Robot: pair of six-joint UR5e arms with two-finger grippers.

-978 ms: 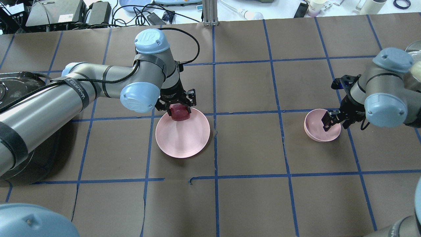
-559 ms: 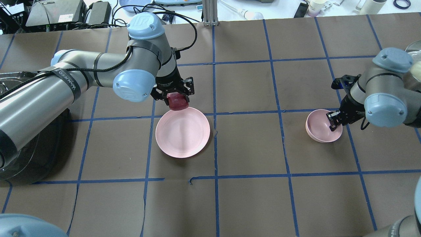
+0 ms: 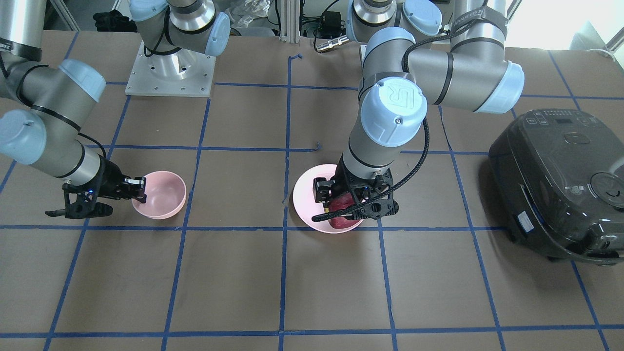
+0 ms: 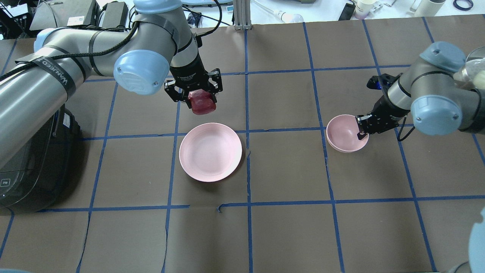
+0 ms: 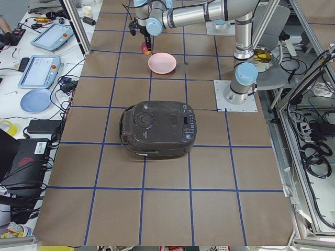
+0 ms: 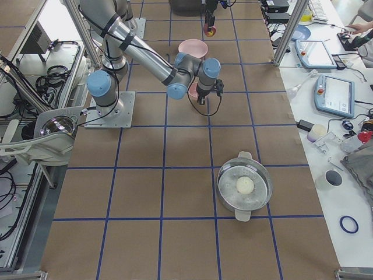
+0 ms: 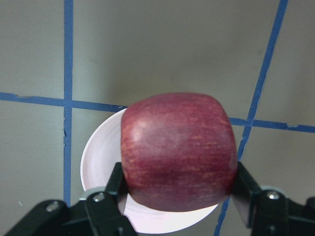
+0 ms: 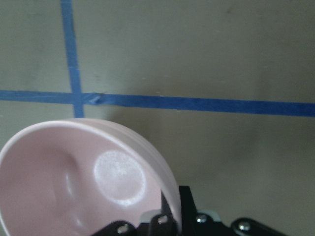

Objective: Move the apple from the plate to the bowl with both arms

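Note:
My left gripper (image 4: pixel 197 98) is shut on the dark red apple (image 4: pixel 202 102) and holds it in the air over the pale pink plate (image 4: pixel 210 157). In the left wrist view the apple (image 7: pixel 177 150) fills the jaws with the plate (image 7: pixel 98 157) below it. My right gripper (image 4: pixel 363 129) is shut on the near-right rim of the small salmon-pink bowl (image 4: pixel 343 132), which is tilted and empty. The right wrist view shows the bowl (image 8: pixel 74 182) pinched at its rim. In the front view the apple (image 3: pixel 342 204) hangs over the plate (image 3: pixel 304 195); the bowl (image 3: pixel 163 192) is at left.
A black rice cooker (image 4: pixel 30 163) stands at the table's left end under my left arm. A metal pot (image 6: pixel 245 186) with a white ball in it stands at the right end. Blue tape lines grid the brown table. Clutter lies beyond the far edge.
My left gripper has lifted the apple higher above the plate. My right gripper has moved the bowl left, toward the table's middle.

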